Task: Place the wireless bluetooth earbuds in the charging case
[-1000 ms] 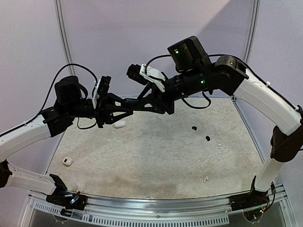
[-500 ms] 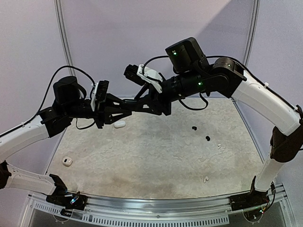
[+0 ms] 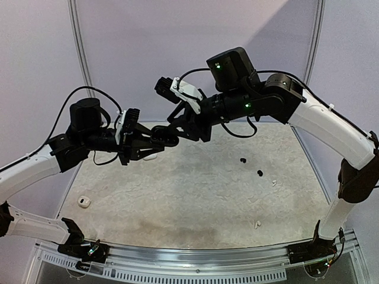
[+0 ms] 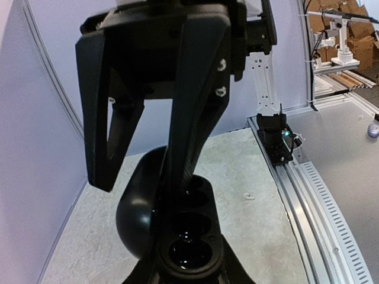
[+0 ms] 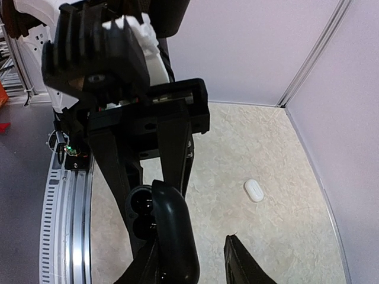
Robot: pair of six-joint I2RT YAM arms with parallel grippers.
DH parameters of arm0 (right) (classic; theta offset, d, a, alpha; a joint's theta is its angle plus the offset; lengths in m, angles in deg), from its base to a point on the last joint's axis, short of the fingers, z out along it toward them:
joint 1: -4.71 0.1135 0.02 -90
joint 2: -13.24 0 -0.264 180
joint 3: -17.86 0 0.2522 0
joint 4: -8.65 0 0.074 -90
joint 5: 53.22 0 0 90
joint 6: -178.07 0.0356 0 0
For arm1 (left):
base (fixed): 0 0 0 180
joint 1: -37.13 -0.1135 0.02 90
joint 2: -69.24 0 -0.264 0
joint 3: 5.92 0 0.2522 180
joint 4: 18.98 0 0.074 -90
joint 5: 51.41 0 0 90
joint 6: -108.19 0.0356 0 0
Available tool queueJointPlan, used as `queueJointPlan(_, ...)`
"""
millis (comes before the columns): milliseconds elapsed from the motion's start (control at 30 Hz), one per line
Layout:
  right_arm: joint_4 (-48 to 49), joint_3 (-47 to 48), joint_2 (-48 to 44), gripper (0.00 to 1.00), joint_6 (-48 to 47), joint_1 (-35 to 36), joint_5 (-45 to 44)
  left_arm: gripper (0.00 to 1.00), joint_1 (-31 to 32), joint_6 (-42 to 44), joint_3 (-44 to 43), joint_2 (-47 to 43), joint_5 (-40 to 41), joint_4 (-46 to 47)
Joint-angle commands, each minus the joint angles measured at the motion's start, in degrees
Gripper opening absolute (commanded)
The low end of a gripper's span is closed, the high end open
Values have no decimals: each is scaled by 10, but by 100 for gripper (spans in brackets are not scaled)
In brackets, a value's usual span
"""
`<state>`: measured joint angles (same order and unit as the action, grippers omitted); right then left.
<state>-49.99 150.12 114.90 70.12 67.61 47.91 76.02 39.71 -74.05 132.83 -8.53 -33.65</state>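
Left hand point(image 3: 157, 140) clamped on charging case point(image 4: 188, 251), right hand point(image 5: 195, 254) apart around it, earbuds point(image 3: 259, 173) well away

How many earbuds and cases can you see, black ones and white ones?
Black earbuds: 2
White earbuds: 2
Black case: 1
White cases: 2
Total: 7
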Motion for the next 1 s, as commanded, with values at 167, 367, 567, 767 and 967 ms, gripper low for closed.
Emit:
queueJointPlan(167, 11, -22, 3, 37, 33, -19, 10, 0, -1, -207, 63, -1, -27, 152)
queueJointPlan(367, 38, -22, 5, 42, 66, -40, 69, 0, -4, -260, 105, 19, 9, 226)
queueJointPlan(567, 94, -22, 5, 49, 112, -74, 146, 0, -5, -299, 137, 51, 47, 285)
queueJointPlan(767, 180, -65, -25, 51, 251, -172, 111, 0, -5, -315, 166, 67, 65, 311)
queueJointPlan(967, 29, -180, -55, 44, 382, -292, -117, 0, -5, -303, 189, 60, 79, 317)
